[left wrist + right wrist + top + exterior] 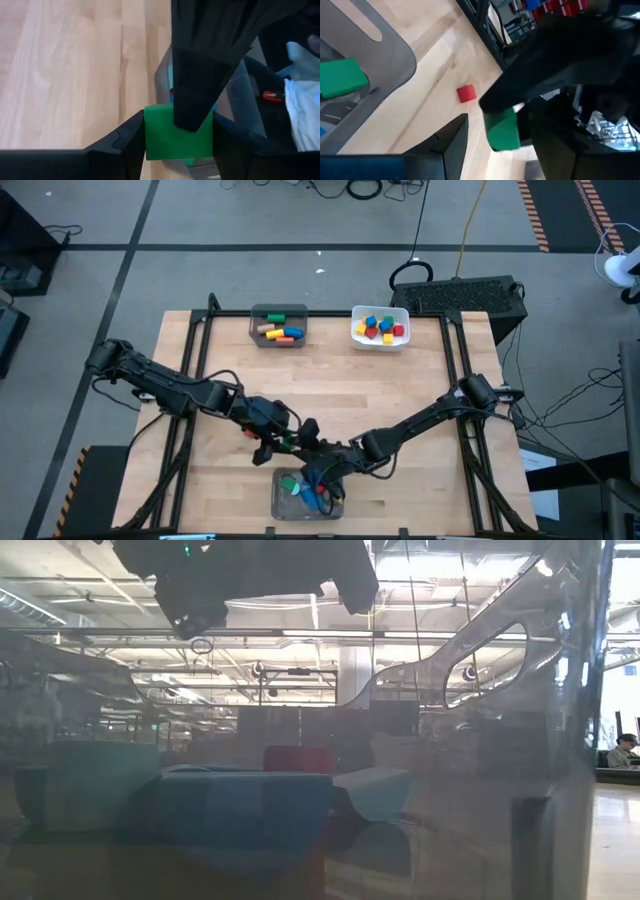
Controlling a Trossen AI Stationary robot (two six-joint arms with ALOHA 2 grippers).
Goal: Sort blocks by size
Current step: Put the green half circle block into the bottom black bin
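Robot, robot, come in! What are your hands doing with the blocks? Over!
Left end effector shut on green block. Right end effector over near bin, grip unclear. Red block loose on table. Arms crowd each other.

Two dark jointed arms [170, 385], black cables

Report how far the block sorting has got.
Done: long bars lie in the grey bin, cubes in the white bin. In hand: the left gripper grips a green block by the near bin, right gripper close by. Left: blocks in that bin, plus a red block on the table.
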